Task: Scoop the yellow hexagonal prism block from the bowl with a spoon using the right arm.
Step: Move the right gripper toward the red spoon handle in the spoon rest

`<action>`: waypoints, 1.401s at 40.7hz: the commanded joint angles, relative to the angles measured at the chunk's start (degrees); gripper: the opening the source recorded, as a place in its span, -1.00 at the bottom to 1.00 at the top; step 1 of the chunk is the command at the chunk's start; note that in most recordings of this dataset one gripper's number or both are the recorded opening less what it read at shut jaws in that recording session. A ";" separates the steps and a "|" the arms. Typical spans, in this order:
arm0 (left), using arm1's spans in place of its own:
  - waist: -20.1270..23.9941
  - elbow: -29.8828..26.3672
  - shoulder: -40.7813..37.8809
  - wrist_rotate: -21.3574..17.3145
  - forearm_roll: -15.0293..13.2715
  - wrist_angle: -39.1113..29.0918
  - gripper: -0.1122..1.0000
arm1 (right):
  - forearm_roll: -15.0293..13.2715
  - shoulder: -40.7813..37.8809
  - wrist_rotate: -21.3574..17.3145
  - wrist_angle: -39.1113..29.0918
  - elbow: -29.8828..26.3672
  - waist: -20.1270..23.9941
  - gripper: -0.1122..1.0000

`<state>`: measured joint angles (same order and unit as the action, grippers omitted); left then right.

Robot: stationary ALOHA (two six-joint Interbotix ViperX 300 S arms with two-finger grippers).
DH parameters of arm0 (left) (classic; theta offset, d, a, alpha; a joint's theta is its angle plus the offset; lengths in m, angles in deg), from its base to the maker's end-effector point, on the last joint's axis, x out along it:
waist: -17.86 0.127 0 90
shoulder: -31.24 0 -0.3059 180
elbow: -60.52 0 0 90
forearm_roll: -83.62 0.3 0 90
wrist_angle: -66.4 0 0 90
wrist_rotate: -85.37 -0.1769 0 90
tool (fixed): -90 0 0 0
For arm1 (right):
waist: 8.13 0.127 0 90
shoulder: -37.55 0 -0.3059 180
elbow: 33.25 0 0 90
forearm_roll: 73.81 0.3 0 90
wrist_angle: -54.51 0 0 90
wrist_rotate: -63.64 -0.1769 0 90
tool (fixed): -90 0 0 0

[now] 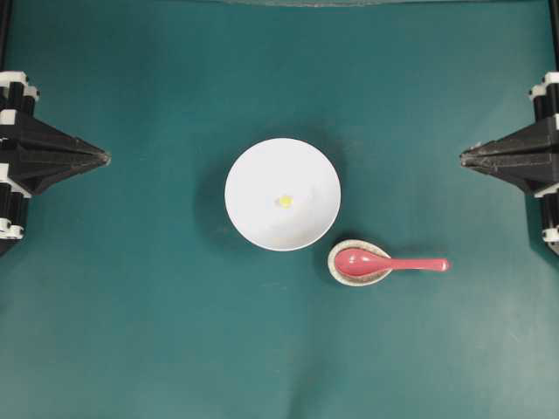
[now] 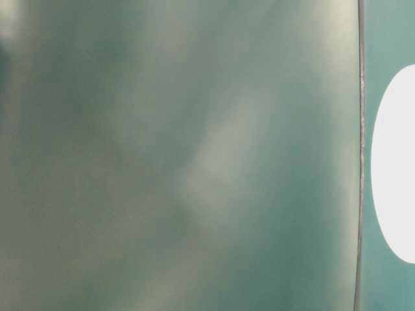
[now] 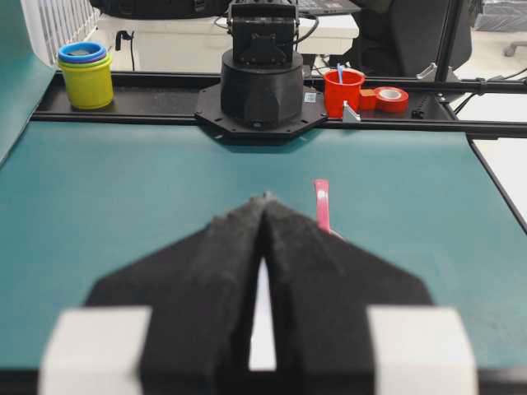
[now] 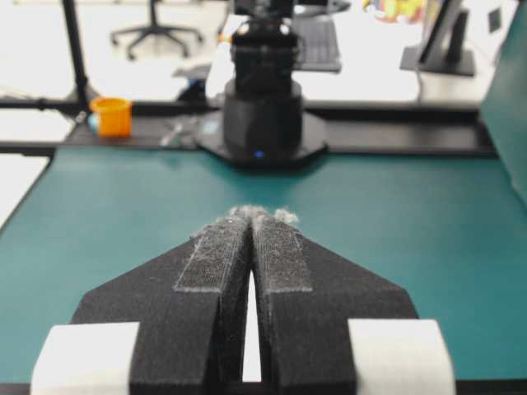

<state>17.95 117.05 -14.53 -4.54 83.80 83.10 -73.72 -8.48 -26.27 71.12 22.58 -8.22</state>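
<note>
The green worktop fills the overhead view, edge to edge. At its left edge sits the left arm, black with white brackets, its gripper pointing toward the middle; the two fingers meet at the tip, so it is closed and holds nothing. The left wrist view agrees: the left gripper has its black fingers pressed together to a point, with only a thin slit further back.

At the right edge the right arm mirrors it, well apart from everything on the worktop. The right gripper is likewise closed and empty; in its own wrist view the right gripper shows padded fingers touching along their length, with some pale fluff at the tip.

Near the middle of the worktop stands the bowl, round and white. The block, tiny and yellow, lies inside on the bowl's floor, about at its centre.

Just beside the bowl, toward the near right, is a small speckled dish. The spoon rests with its red-pink scoop in that dish and its handle running out over the rim toward the right edge, lying roughly parallel to the near edge. From the left wrist view only the spoon's handle shows, past the fingers.

The table-level view is blurred green, with a white oval at its right edge; what that is I cannot tell.
</note>
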 commanded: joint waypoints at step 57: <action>0.18 -1.23 -1.32 -0.35 0.88 -1.67 -0.80 | 2.37 -27.33 -7.91 22.94 7.82 3.52 0.23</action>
<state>18.04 117.14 -15.50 -4.89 84.59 81.17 -72.14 -33.70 -34.00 90.37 30.31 -5.31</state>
